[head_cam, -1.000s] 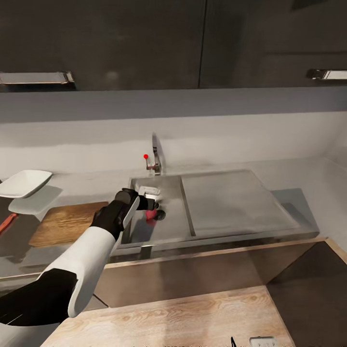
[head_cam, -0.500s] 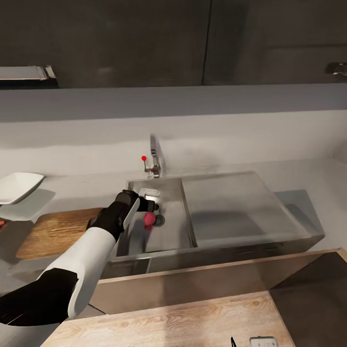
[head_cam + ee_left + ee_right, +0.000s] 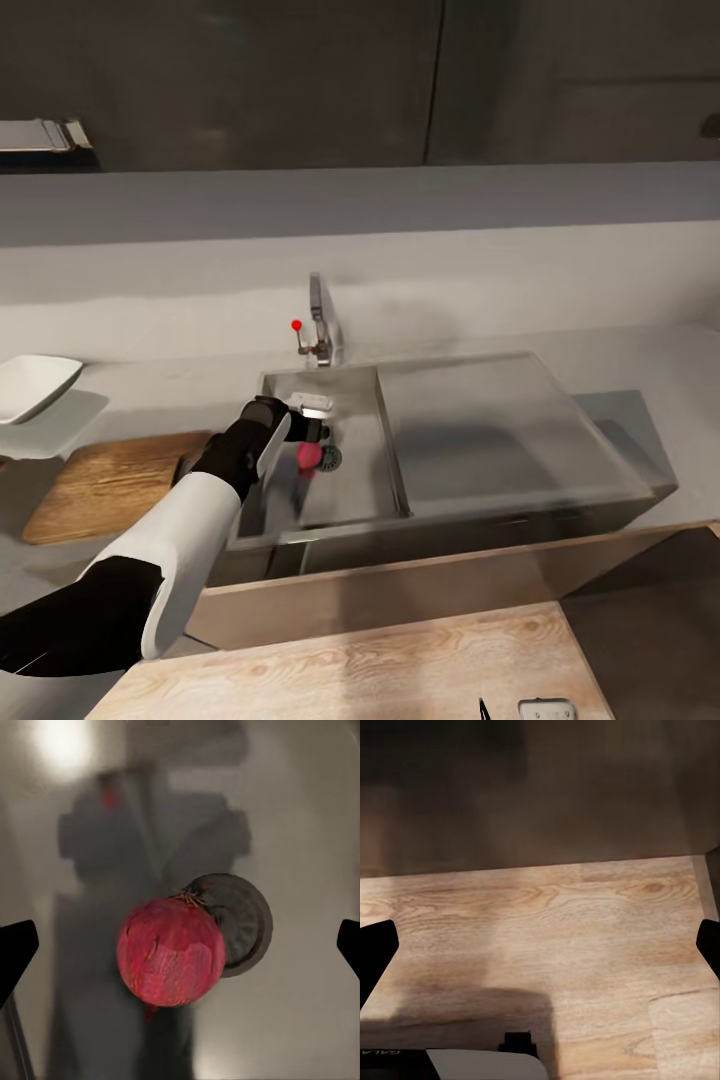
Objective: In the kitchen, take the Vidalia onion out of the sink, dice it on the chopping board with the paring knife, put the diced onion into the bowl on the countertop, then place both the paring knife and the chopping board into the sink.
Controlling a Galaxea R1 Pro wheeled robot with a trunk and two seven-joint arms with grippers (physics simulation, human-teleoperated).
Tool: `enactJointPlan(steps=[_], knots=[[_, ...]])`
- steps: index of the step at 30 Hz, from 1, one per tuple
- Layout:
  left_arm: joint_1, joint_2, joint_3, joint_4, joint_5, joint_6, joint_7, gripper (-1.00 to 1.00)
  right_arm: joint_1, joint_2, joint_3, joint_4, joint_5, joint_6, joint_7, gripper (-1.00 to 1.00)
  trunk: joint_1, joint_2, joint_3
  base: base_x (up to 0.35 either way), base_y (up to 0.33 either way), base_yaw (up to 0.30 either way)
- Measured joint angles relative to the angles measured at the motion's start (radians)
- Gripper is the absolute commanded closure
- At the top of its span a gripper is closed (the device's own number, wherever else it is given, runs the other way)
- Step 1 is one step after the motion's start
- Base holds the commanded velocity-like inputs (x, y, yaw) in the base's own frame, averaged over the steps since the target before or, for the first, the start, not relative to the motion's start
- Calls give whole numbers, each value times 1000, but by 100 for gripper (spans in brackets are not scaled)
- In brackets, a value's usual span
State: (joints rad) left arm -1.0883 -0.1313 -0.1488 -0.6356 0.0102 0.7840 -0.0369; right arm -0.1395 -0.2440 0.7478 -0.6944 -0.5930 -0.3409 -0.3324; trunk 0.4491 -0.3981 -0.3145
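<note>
The Vidalia onion (image 3: 309, 456) (image 3: 171, 952), a pinkish-red ball, lies on the floor of the sink (image 3: 352, 485) beside the round drain (image 3: 329, 459) (image 3: 241, 922). My left gripper (image 3: 313, 420) (image 3: 180, 949) hangs open directly above the onion, its two dark fingertips (image 3: 16, 951) spread wide to either side and apart from it. The chopping board (image 3: 110, 482) lies on the countertop (image 3: 150, 395) left of the sink, with the white bowl (image 3: 32, 386) behind it at the far left. The paring knife is out of view. My right gripper (image 3: 540, 945) is open over a wooden floor.
The chrome tap (image 3: 320, 325) with its red dot (image 3: 296, 325) stands behind the basin. A flat drainboard (image 3: 490, 425) runs right of it. Dark wall cabinets (image 3: 400, 80) hang above. A light wood surface (image 3: 380, 670) lies close in front of me.
The camera has shifted, sliding the scene leftward and slightly up. My left gripper stays over the onion in the sink; nothing was taken hold of.
</note>
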Motion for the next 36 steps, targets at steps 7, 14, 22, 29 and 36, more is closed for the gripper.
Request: enactJointPlan(steps=[7, 14, 22, 29, 36], knots=[[0, 0, 0, 1, 0, -1, 0, -100, 0, 0, 0, 0, 0, 0, 0, -100, 0, 0, -11, 84, 0, 0], [0, 1, 0, 3, 0, -1, 0, -100, 0, 0, 0, -1, 0, 0, 0, -100, 0, 0, -22, 6, 0, 0], [1, 1, 0, 19, -1, -1, 0, -100, 0, 0, 0, 0, 0, 0, 0, -100, 0, 0, -35, 0, 0, 0], [1, 1, 0, 30, -1, -1, 0, -100, 0, 0, 0, 1, 0, 0, 0, -100, 0, 0, -46, 0, 0, 0], [1, 1, 0, 31, -1, -2, 0, -100, 0, 0, 0, 0, 0, 0, 0, -100, 0, 0, -58, 0, 0, 0]])
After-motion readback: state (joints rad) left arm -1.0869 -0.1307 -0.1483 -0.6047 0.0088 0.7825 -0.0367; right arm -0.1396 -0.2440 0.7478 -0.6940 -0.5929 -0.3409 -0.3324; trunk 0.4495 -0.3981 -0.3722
